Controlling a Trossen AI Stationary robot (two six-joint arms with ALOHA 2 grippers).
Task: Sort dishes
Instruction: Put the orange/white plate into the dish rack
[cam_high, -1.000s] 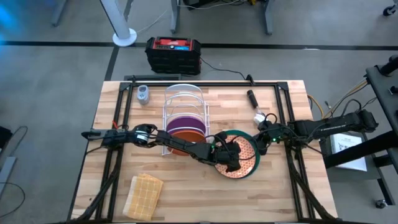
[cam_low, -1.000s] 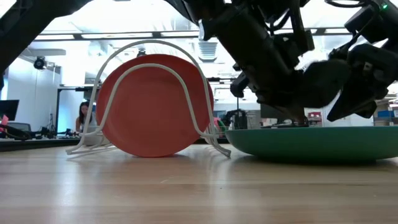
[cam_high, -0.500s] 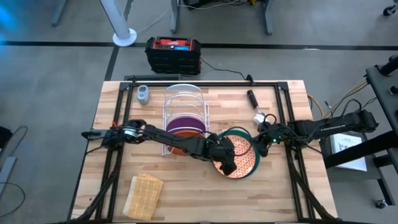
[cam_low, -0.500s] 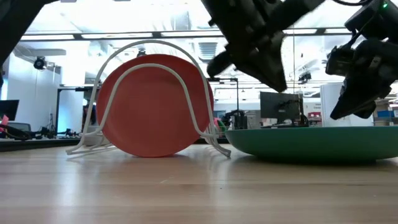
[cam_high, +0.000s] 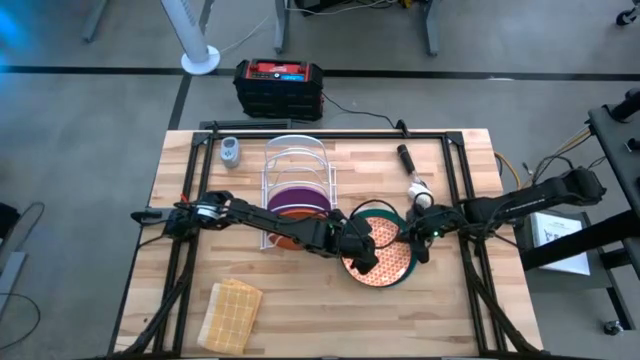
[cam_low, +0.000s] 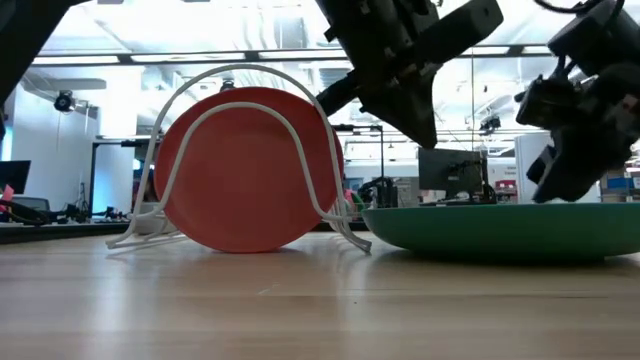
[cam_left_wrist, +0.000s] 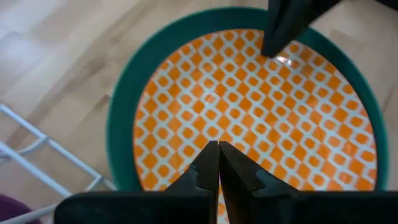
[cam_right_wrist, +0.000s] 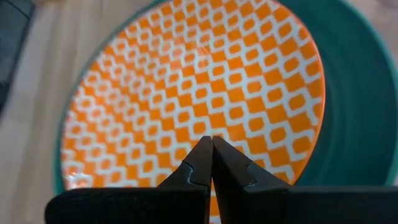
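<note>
**Both tools closed above the patterned plate**

A pale wooden surface (cam_high: 300, 320) stands on a grey floor, with a black and red box (cam_high: 278, 86) on the floor just beyond its far edge; the low view looks past it into a bright, glass-walled room. A white wire rack (cam_high: 297, 175) sits near the surface's middle, holding a purple plate (cam_high: 298, 195) and a plain orange plate (cam_low: 245, 170) upright in its slots, the orange one in front. Beside the rack, toward the right arm, a larger teal-green plate (cam_left_wrist: 121, 134) lies flat on the wood, and the orange-patterned plate (cam_left_wrist: 249, 112) lies nested inside it.

The left tool (cam_left_wrist: 218, 152) hangs over the patterned plate, its fingers pressed together and holding nothing. The right tool (cam_right_wrist: 211, 149) reaches in from the other side over the same plate, likewise closed and empty. In the low view both dark arms are above the teal rim.

A tan woven cloth (cam_high: 231, 312) lies near the front edge on the left arm's side, well apart from the plates.
</note>
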